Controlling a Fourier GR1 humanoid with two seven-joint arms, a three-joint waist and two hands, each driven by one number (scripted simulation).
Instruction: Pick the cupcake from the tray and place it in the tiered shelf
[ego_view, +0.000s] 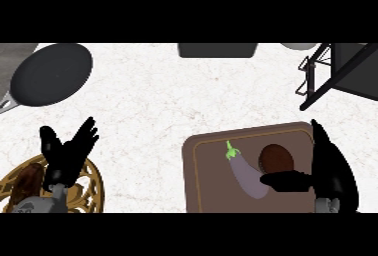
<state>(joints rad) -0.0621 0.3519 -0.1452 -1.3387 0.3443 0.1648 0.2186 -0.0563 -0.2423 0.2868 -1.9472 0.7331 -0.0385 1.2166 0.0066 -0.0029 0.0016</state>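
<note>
My right hand (325, 170) is open over the tray (214, 195), thumb just below the cupcake (276, 158), fingers straight beside it. The eggplant (247, 175) lies left of my thumb. The shelf (339, 70) stands far ahead. My left hand (66, 155) rests open.

cupcake (276, 157) on tray (210, 192), eggplant (247, 177) just left, shelf (339, 70) behind

White counter (148, 115) carries tray (207, 190), pan (50, 75), shelf (343, 70).
</note>
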